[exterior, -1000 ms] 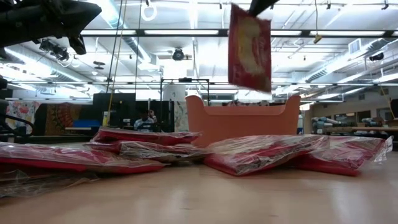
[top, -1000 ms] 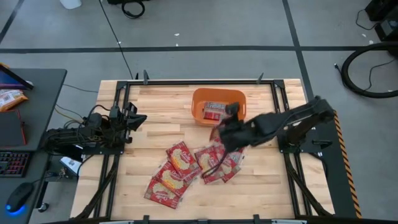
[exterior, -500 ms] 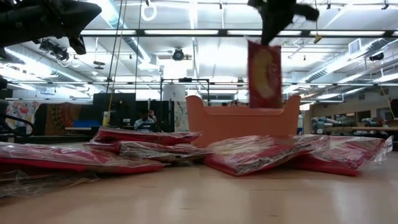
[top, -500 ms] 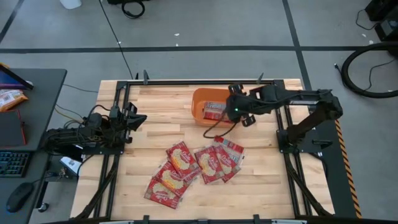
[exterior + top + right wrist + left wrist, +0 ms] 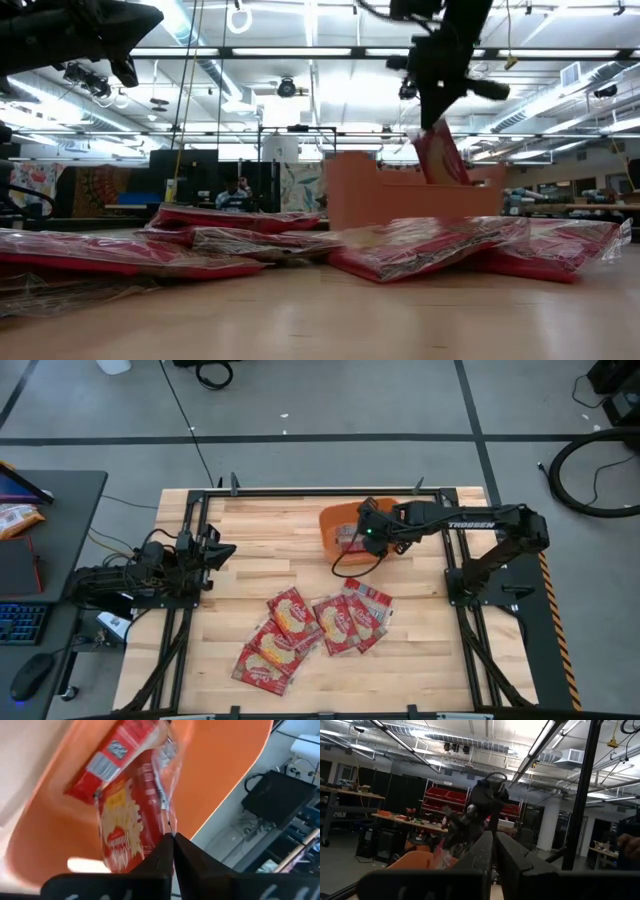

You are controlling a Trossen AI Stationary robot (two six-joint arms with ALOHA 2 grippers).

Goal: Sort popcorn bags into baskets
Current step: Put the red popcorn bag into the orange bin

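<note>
My right gripper (image 5: 366, 532) is over the orange basket (image 5: 335, 520) at the table's far middle, shut on a red popcorn bag (image 5: 441, 158) that hangs down into the basket (image 5: 395, 200). A second bag (image 5: 117, 752) lies flat on the basket's floor. Several more popcorn bags (image 5: 310, 628) lie overlapping on the table nearer the front; they also show in the low view (image 5: 230, 240). My left gripper (image 5: 228, 550) is parked at the table's left side, shut and empty. My right gripper pinches the popcorn bag by its upper edge (image 5: 164, 826) between its two fingers, which come from above and point down. The bag hangs tilted below the fingers, with its lower part (image 5: 447, 175) inside the basket's walls. Whether it touches the floor I cannot tell.
The pile of bags takes up the table's middle front (image 5: 470, 245). A black cable (image 5: 350, 565) loops under my right arm near the basket. Bare wood lies left of the basket and along the table's front edge.
My right gripper has carried the bag from above the pile toward the table's far edge, over the basket, and then down, so the hanging bag now dips into the basket. The basket has shifted a little toward the table's right.
</note>
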